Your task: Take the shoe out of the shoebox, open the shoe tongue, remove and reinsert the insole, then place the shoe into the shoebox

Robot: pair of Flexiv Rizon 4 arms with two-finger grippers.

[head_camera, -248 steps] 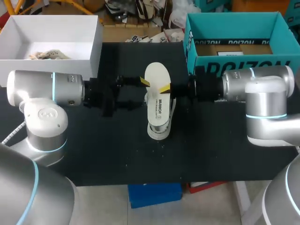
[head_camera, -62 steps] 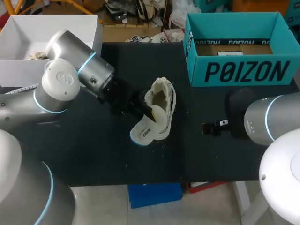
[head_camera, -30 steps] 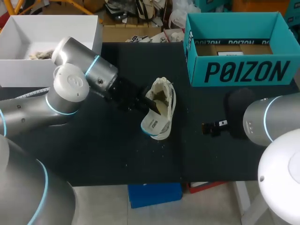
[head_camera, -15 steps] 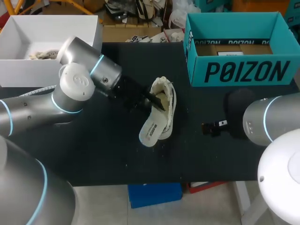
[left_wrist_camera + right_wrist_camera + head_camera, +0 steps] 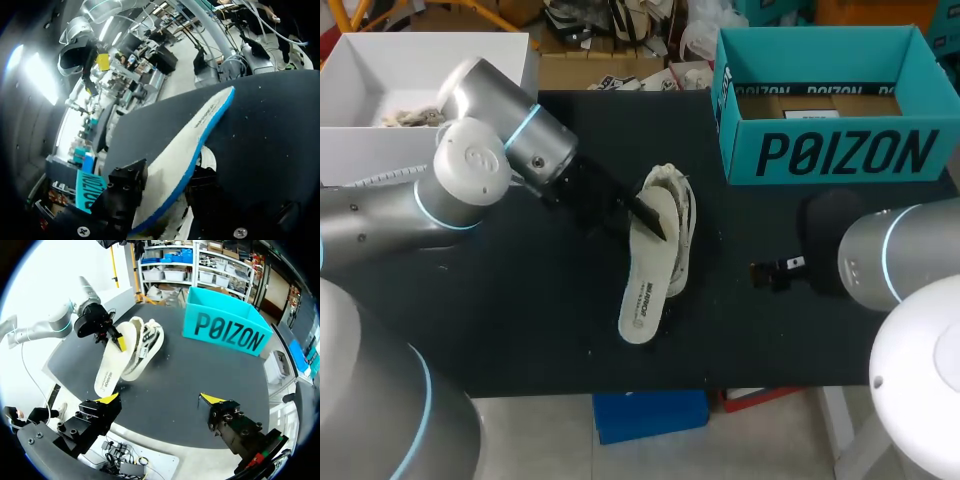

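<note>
White insole (image 5: pixel 645 285) extraction: mid-task status

Removal from the box is complete: the shoe (image 5: pixel 680 215) lies on the black table (image 5: pixel 520 300), well apart from the teal shoebox (image 5: pixel 830 150). The left gripper (image 5: pixel 645 212) is clamped on one end of the insole, with a finger pressing each face. Most of the insole's length lies clear of the shoe and points toward the near table edge, so extraction is judged nearly finished. The right gripper (image 5: pixel 160 399) hangs at the table's right side, fingers spread, holding nothing. Remaining steps: reinsert the insole, then return the shoe to the shoebox.
</note>
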